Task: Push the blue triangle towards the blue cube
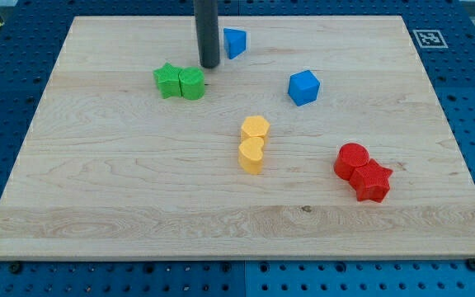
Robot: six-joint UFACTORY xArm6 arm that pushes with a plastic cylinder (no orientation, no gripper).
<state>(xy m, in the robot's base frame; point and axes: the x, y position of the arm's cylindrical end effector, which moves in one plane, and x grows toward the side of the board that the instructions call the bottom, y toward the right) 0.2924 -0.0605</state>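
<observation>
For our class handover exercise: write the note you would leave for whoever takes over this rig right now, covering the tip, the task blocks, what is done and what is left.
Tip: on the board near the view's top, just left of the blue triangle and just right of the green blocks; contact with either cannot be told.
Blue cube: lower right of the triangle, a clear gap between them.
Done: tip is beside the triangle.
Left: push the triangle down and right to the cube. The yellow blocks and red blocks lie off that path.

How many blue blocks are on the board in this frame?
2. The blue triangle sits near the view's top, just right of my tip. The blue cube lies lower and further right. The rod could hide little; none seems concealed.
</observation>
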